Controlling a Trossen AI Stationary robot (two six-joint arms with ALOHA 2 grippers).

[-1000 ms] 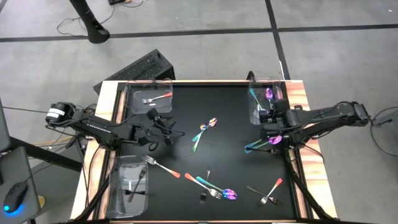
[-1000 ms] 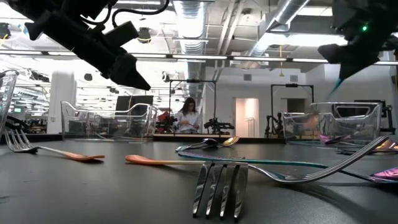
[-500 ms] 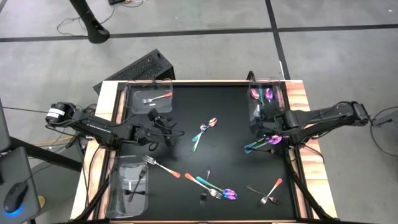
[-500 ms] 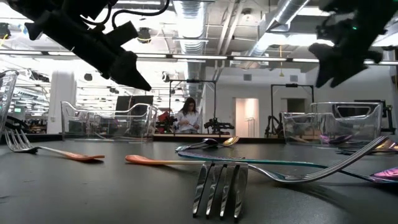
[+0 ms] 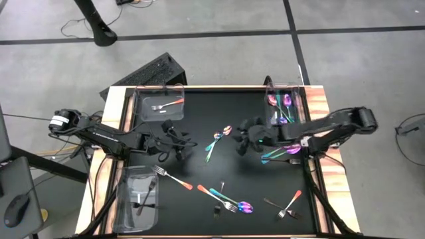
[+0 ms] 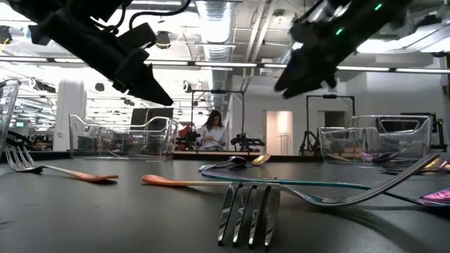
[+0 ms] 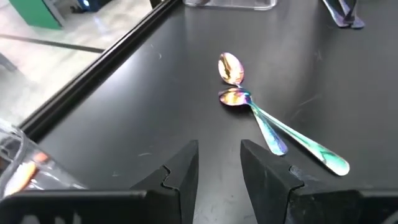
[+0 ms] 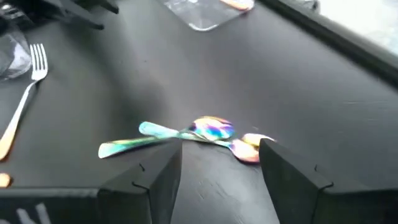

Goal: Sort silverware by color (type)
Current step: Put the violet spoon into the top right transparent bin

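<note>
Two iridescent spoons [image 5: 219, 138] lie crossed at the table's middle, also seen in the right wrist view [image 8: 186, 134] and the left wrist view [image 7: 261, 115]. My right gripper [image 5: 243, 141] hovers open just right of them, its fingers [image 8: 155, 177] wide apart and holding nothing. My left gripper [image 5: 179, 143] hangs open to the spoons' left, with nothing between its fingers [image 7: 183, 171]. More silverware lies loose on the black mat: an orange-handled fork [image 5: 172, 177], a mixed cluster [image 5: 229, 201], a pair at the near right [image 5: 287, 206], and a few iridescent and dark pieces by the right edge.
Three clear bins stand on the mat. The far-left one [image 5: 159, 103] holds an orange-handled fork, the near-left one [image 5: 139, 198] dark pieces, and the far-right one [image 5: 285, 109] iridescent pieces. A wooden rim [image 5: 319, 99] frames the table. A person shows far off in the room [image 6: 212, 132].
My right gripper has left the far-right bin and swung toward the table's left, ending beside the two crossed spoons. An iridescent piece that hung from it a second ago is gone from it, and one more piece lies in that bin.
</note>
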